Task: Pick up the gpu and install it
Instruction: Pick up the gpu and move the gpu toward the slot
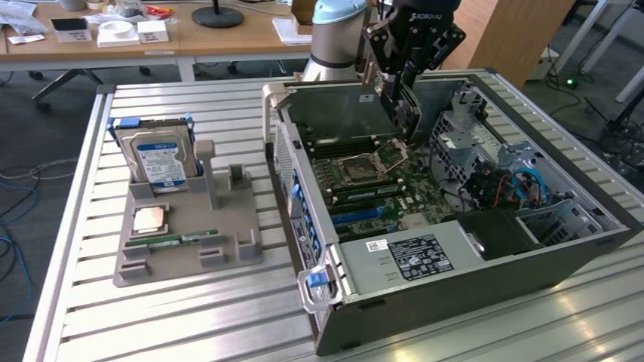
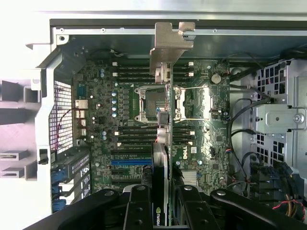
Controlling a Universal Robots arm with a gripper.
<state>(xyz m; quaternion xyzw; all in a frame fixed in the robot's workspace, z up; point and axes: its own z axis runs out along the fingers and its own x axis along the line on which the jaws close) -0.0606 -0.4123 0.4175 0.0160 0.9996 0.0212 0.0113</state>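
**1 gpu [image 1: 400,105] held over 1 open computer case [image 1: 563,249]**

Beside the computer case, 1 holder [image 1: 181,265] carries 1 memory stick [image 1: 186,239], 1 processor [image 1: 151,219], 1 hard drive [image 1: 161,162]. Farther back, over its motherboard [image 1: 382,197], 1 gripper [image 1: 394,72] pinches the gpu edge-on.

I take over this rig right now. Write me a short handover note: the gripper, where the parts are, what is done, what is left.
Gripper: jaws shut on the gpu, held edge-on.
Gpu: in the air over the motherboard of the open computer case, above the processor socket.
Hard drive: stands in the grey holder beside the case.
Done: gpu picked up; it is over the case.
Left: gpu not yet seated in a slot.
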